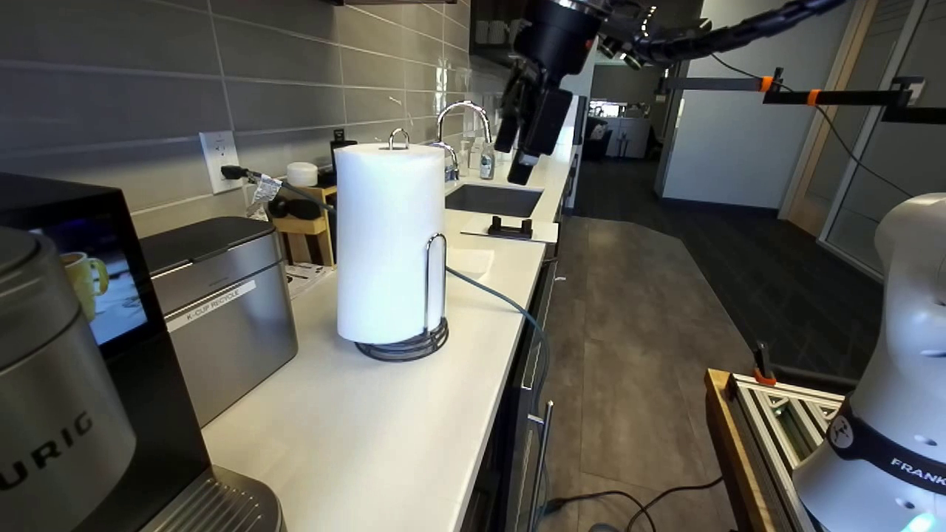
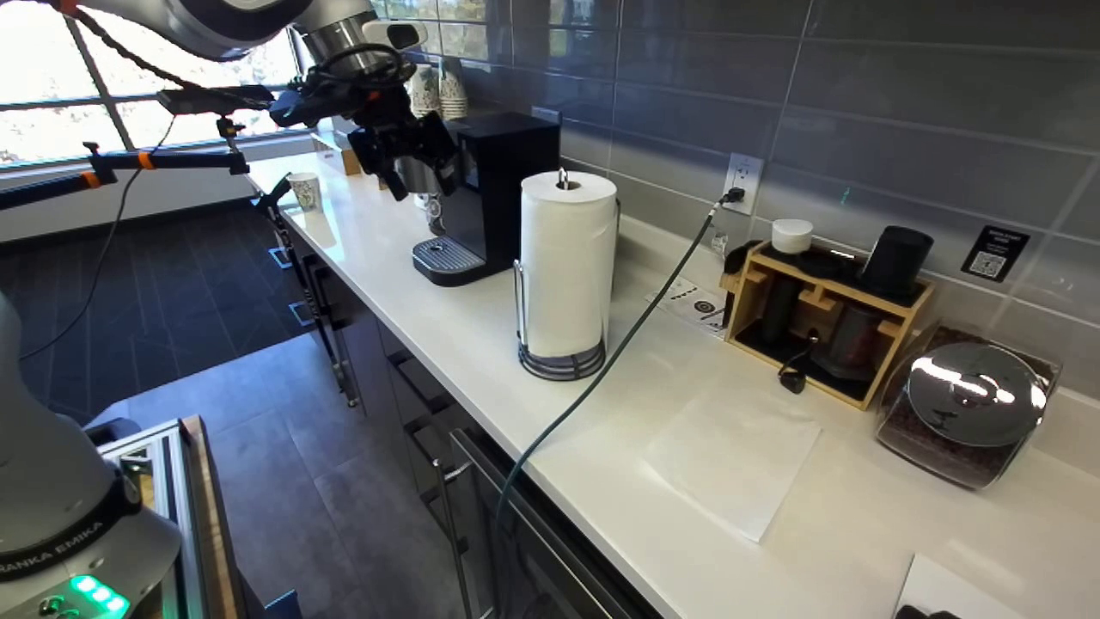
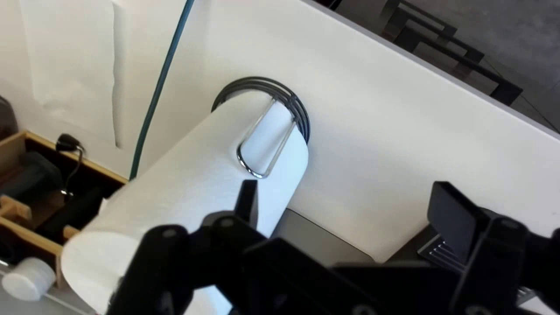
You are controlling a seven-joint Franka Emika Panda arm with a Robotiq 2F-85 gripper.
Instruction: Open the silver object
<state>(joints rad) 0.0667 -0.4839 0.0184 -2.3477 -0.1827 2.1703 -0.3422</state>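
Observation:
The silver object (image 1: 240, 340) is a boxy brushed-metal container with a dark lid (image 1: 207, 240) and a "K-CUP RECYCLE" label. Its lid is down. It stands on the counter between the coffee maker and the paper towel roll. In the wrist view, part of its grey side (image 3: 317, 236) shows between the fingers, the rest hidden by the gripper and the roll. In an exterior view, the roll hides nearly all of it. My gripper (image 1: 515, 159) is raised above counter height, pointing down, apart from the container. It is open and empty in the wrist view (image 3: 343, 192) and in an exterior view (image 2: 423, 187).
The tall paper towel roll (image 1: 392, 244) on its wire stand is close beside the container. A black coffee maker (image 2: 507, 189) stands on its other side. A cable (image 2: 601, 370) crosses the counter (image 2: 481, 361). A wooden organizer (image 2: 825, 318) stands by the tiled wall.

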